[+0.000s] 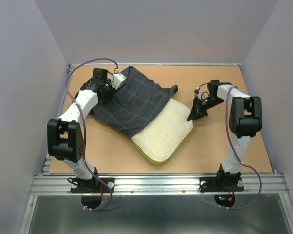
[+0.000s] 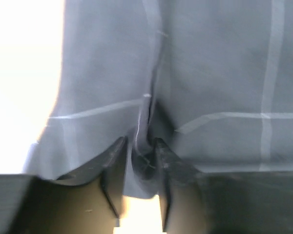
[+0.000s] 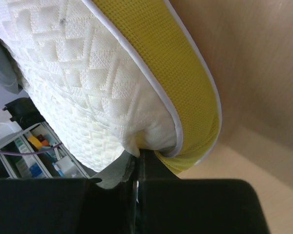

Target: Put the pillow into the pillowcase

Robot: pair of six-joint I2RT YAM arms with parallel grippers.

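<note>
The dark grey pillowcase (image 1: 136, 105) with pale grid lines lies at the table's back left, draped over the far end of the white quilted pillow (image 1: 166, 131). The pillow's yellow-edged near end sticks out toward the front. My left gripper (image 1: 112, 87) is at the pillowcase's far left edge. In the left wrist view a bunched fold of the pillowcase (image 2: 210, 73) sits pinched between the fingers of the left gripper (image 2: 139, 141). My right gripper (image 1: 193, 116) is at the pillow's right corner. Up close, the right gripper (image 3: 138, 153) is shut on a nip of the pillow (image 3: 88, 73) beside its yellow band.
The wooden table (image 1: 224, 142) has a raised rim at the back and sides, with purple walls close around it. A metal rail (image 1: 156, 183) carrying both arm bases runs along the near edge.
</note>
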